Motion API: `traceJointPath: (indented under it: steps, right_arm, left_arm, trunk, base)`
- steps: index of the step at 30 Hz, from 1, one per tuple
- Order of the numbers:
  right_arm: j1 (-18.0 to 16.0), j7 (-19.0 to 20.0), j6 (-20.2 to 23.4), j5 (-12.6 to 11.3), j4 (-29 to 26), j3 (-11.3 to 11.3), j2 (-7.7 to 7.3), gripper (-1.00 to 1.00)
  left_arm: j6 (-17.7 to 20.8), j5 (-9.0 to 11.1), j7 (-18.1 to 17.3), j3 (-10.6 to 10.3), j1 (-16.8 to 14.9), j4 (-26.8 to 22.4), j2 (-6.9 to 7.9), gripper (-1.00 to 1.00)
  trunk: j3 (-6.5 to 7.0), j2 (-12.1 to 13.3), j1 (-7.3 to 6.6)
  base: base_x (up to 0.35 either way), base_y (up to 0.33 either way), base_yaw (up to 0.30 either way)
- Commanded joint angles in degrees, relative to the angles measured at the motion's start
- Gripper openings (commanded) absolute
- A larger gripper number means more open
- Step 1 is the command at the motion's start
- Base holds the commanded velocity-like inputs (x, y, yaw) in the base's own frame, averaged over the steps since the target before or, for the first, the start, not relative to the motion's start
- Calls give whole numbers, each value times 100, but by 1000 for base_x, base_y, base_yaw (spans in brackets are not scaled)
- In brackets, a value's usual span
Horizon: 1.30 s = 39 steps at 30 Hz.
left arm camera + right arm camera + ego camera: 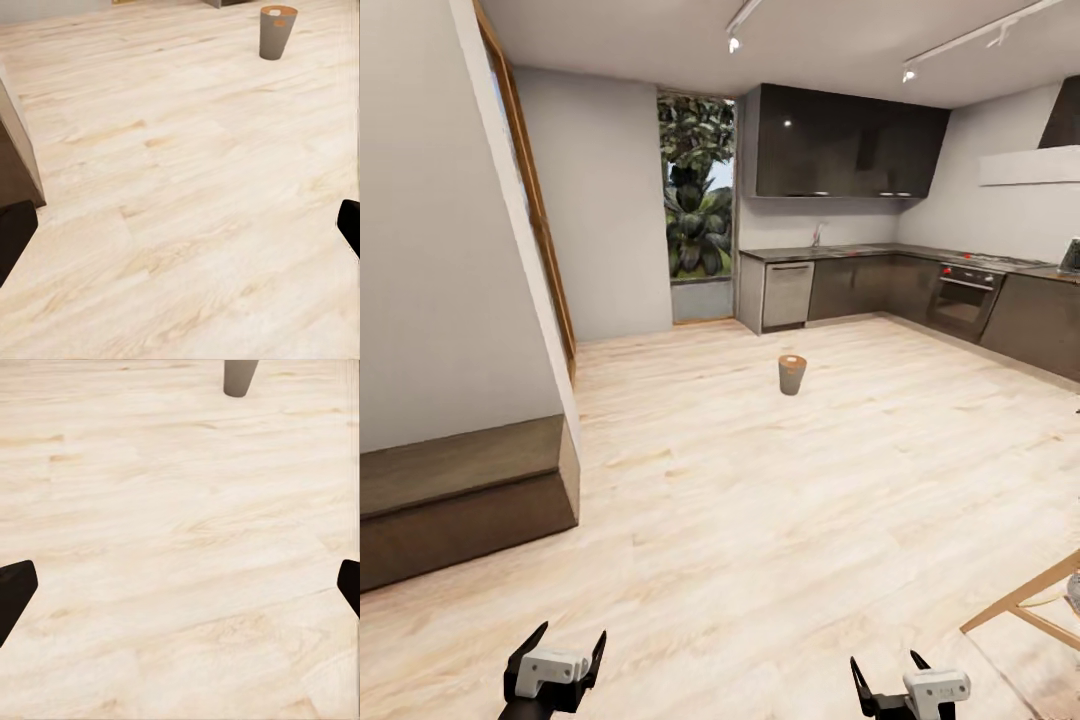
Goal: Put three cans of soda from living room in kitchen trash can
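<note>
Standing upright at frame centre on the pale wood kitchen floor [760, 520]: small grey-beige tapered trash can [792, 375]. Left gripper [555, 655] and right gripper [887, 675], low in frame, both spread apart, empty.

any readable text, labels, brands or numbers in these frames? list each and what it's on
None readable.
Tash can: plain sides, no label visible.
Oven: red control marks, too small to read.
Dishwasher and upper cabinets: no visible print.
Left gripper and right gripper: white housings, no legible marking.
</note>
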Motion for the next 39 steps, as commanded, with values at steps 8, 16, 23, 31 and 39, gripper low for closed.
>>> traceJointPath:
  steps: [8, 16, 23, 31, 39]
  right_arm:
    - [0, 0, 0, 3, 15, -1, 0, 100]
    - [0, 0, 0, 13, 18, 0, 0, 100]
    - [0, 4, 0, 17, 20, 0, 0, 100]
    - [0, 7, 0, 17, 21, 0, 0, 100]
    - [0, 7, 0, 17, 20, 0, 0, 100]
  left_arm:
    - [0, -1, 0, 0, 0, 0, 0, 100]
    - [1, 5, 0, 1, -4, 65, 0, 100]
    - [0, 7, -4, -1, -4, 78, 0, 100]
    - [0, 8, -7, 1, -4, 82, 0, 100]
    - [0, 4, -1, 14, -4, 134, 0, 100]
  trunk:
    - [0, 0, 0]
    - [0, 0, 0]
    - [0, 0, 0]
    - [0, 0, 0]
    - [0, 0, 0]
  base:
    - [241, 9, -243]
    - [208, -15, -139]
    - [212, -73, -21]
    - [276, -23, -2]
    - [306, -3, 0]
